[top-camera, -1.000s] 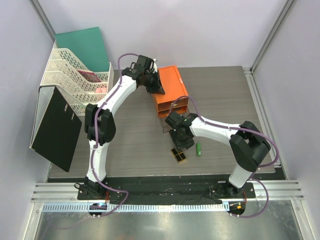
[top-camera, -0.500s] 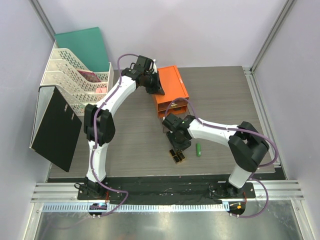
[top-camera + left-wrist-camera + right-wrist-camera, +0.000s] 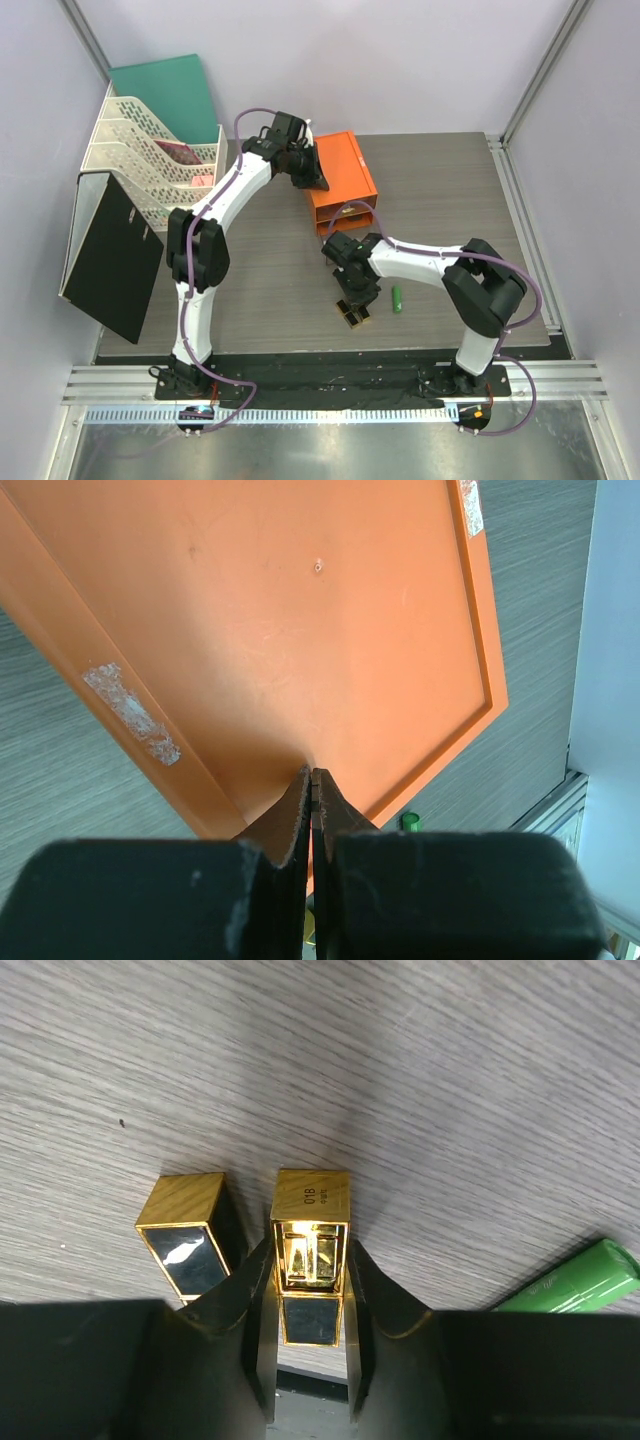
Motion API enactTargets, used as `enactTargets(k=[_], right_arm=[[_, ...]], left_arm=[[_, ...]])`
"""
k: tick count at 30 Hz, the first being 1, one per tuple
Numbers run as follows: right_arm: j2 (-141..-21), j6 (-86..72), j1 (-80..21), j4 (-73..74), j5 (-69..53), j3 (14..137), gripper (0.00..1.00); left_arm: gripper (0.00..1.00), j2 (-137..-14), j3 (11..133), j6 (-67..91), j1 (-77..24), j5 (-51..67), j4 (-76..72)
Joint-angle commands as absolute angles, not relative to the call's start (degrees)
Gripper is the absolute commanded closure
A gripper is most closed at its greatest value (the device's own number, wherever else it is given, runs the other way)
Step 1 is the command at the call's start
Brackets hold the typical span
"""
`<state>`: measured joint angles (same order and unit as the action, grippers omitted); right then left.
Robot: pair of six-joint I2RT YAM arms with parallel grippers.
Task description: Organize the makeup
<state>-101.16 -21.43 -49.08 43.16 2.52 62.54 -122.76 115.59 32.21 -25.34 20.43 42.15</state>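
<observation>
Two black-and-gold lipstick cases lie side by side on the table near the front (image 3: pixel 352 315). My right gripper (image 3: pixel 355 298) is down over them. In the right wrist view its fingers (image 3: pixel 311 1245) are closed against both sides of one lipstick case (image 3: pixel 311 1222), which rests on the table. The other case (image 3: pixel 190 1230) lies just left of it. A small green tube (image 3: pixel 397 298) lies to the right and also shows in the right wrist view (image 3: pixel 575 1282). My left gripper (image 3: pixel 312 772) is shut, tips pressed on the orange drawer box top (image 3: pixel 300 630). No peach bottles are in view.
The orange drawer box (image 3: pixel 340 180) stands at the table's middle back. White file racks (image 3: pixel 150 150), a green folder (image 3: pixel 170 90) and a black binder (image 3: pixel 110 255) fill the left side. The green tube's cap shows past the box edge (image 3: pixel 410 821).
My right gripper has moved slightly down onto the lipstick cases. The left arm has not moved.
</observation>
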Motion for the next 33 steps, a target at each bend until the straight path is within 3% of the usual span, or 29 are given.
enactTargets(k=[1,10,16,22,30,32,33], right_arm=[[-99.8,-22.1,-49.4,44.6,6.5,62.7,0.99],[-88.2,-22.9,-49.3,43.6,15.1,67.9,0.99],[-95.0,-16.6,-47.4,42.0,22.0,81.1,0.99],[-104.0,-14.9,-41.4,41.0,20.3,90.4,0.99],[-110.2,-13.2,-37.4,37.3,16.4,94.0,0.99],[-111.2,-12.6,-37.4,37.4,15.8,94.7,0.96],[-111.4,-12.3,-37.4,37.4,15.5,94.7,0.85]], left_arm=[[1.00,-126.2,111.6,28.4,-25.0,15.3,54.3],[1.00,-126.4,112.7,28.2,-25.0,15.5,54.5],[1.00,-126.4,113.3,28.2,-25.0,15.7,54.5],[1.00,-126.2,113.4,27.9,-25.0,15.0,54.8],[1.00,-126.7,114.2,28.8,-25.0,15.2,54.8],[1.00,-127.0,114.7,29.0,-25.0,15.1,55.3],[1.00,-127.0,114.8,29.2,-25.0,15.0,55.3]])
